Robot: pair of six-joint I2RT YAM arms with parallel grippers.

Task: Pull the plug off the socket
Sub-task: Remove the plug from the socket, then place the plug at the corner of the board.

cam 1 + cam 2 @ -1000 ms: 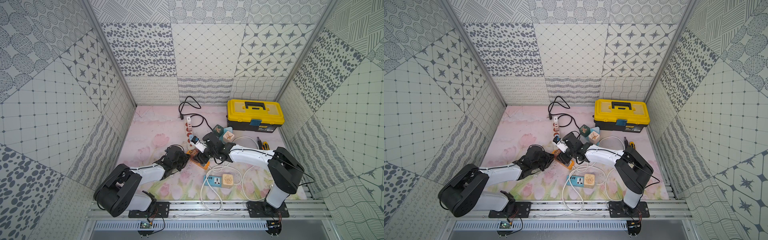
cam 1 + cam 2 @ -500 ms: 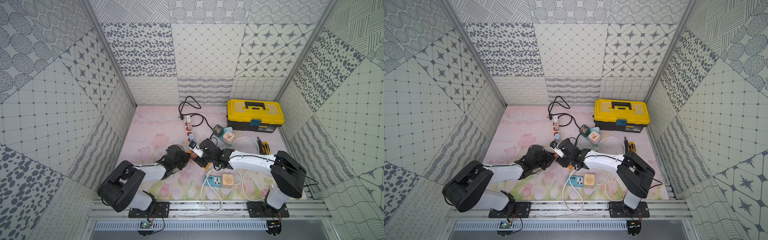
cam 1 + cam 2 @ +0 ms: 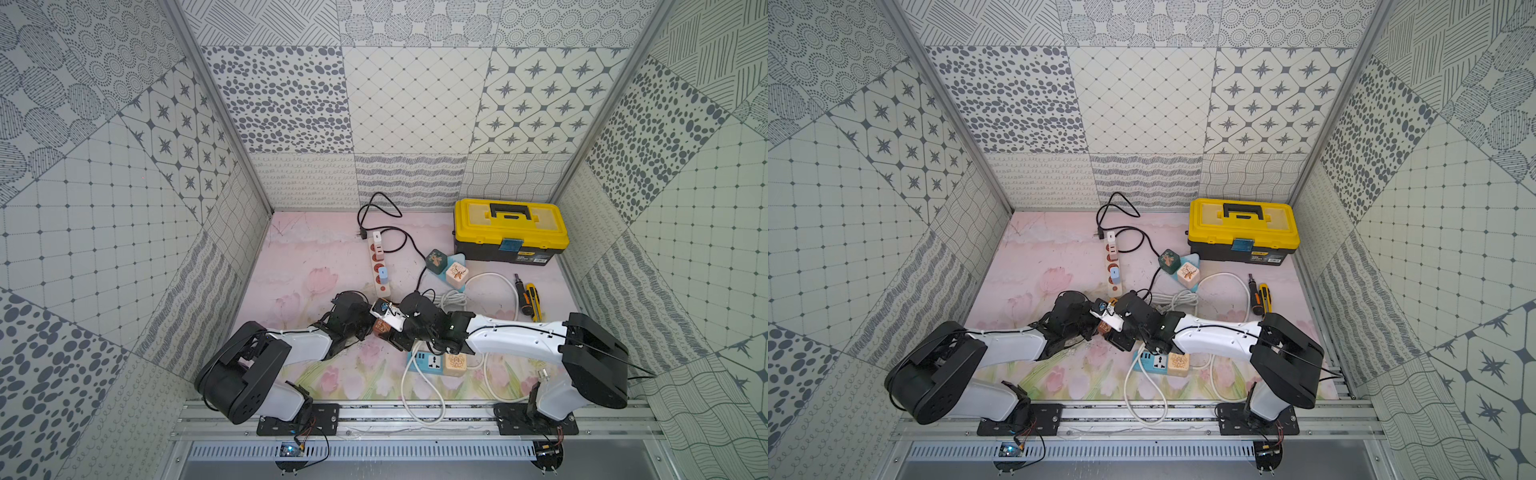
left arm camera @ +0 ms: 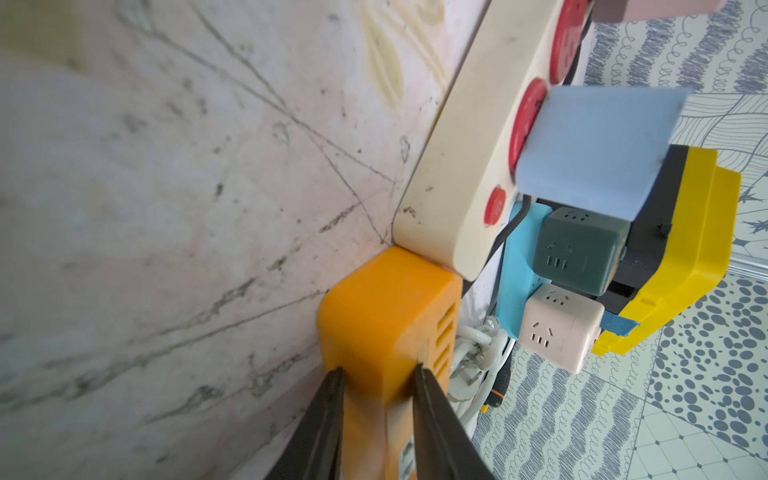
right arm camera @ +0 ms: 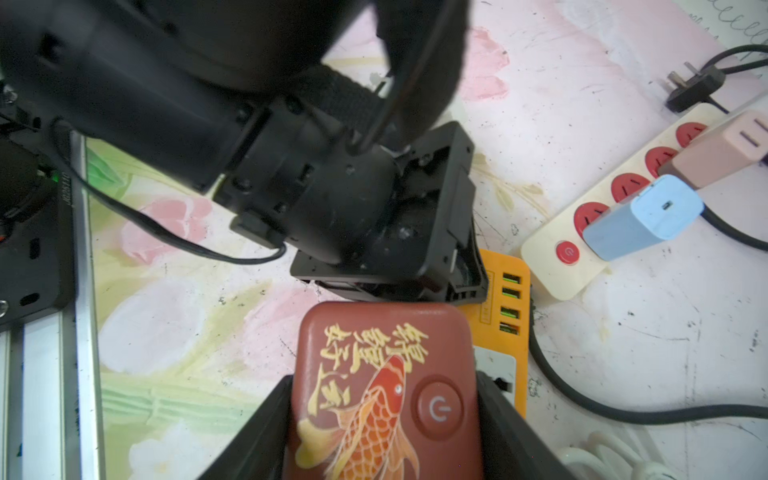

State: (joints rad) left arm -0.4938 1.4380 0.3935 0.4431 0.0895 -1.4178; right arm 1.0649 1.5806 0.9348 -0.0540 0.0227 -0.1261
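Observation:
The plug (image 5: 382, 390) is a red-brown cube with a gold koi and a power button, and my right gripper (image 5: 384, 415) is shut on its two sides. It sits over the orange socket (image 5: 505, 307) block; whether it is still seated cannot be told. In the left wrist view my left gripper (image 4: 378, 374) is shut on the end of the orange socket (image 4: 386, 307), which lies on the table. In both top views the two grippers meet at the table's middle: left gripper (image 3: 365, 324), right gripper (image 3: 395, 328), plug (image 3: 1104, 328) between them.
A cream power strip (image 3: 379, 266) carrying a blue adapter (image 5: 640, 220) touches the orange socket's far end. Also on the table are a yellow toolbox (image 3: 510, 230), cube sockets (image 3: 436, 262), a blue strip (image 3: 428, 359) near the front, white cable loops (image 3: 419, 399) and a screwdriver (image 3: 521, 291).
My right arm has stretched out low toward the left and front, carrying its gripper over the orange socket, which showed more before. My left gripper has stayed in place.

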